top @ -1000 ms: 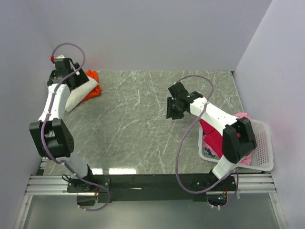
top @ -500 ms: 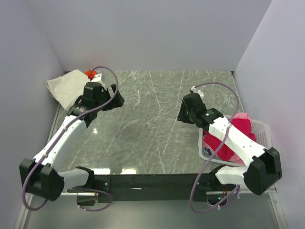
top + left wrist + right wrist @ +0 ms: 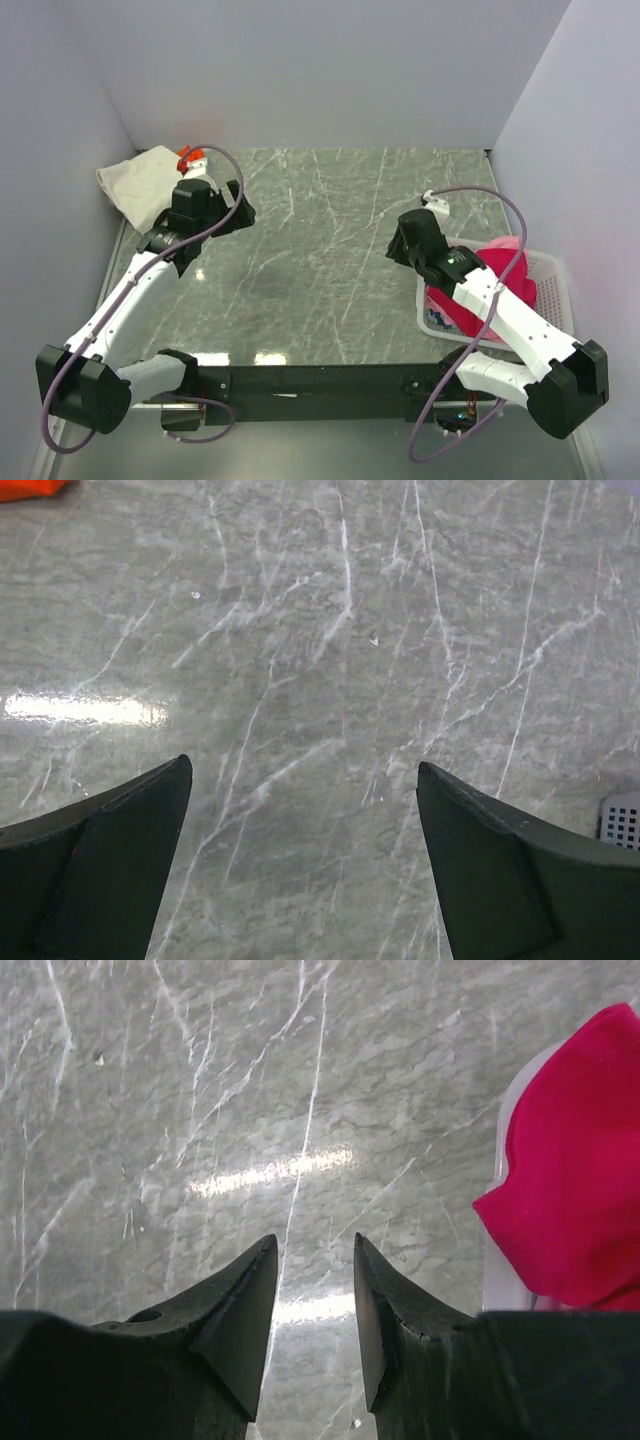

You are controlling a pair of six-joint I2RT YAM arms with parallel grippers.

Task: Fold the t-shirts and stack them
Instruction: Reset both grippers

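plainly empty: left gripper gaped wide, right gripper half-open; lifting the crimson cloth t-shirt, right, might drag its white lattice basket.

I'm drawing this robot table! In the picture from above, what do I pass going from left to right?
cream t-shirt → orange t-shirt → jaws of left gripper → jaws of right gripper → crimson t-shirt

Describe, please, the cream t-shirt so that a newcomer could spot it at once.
Find the far left corner of the marble table, against the side wall. The cream t-shirt lies there, pale and broad, unlike the orange t-shirt peeking out behind it.
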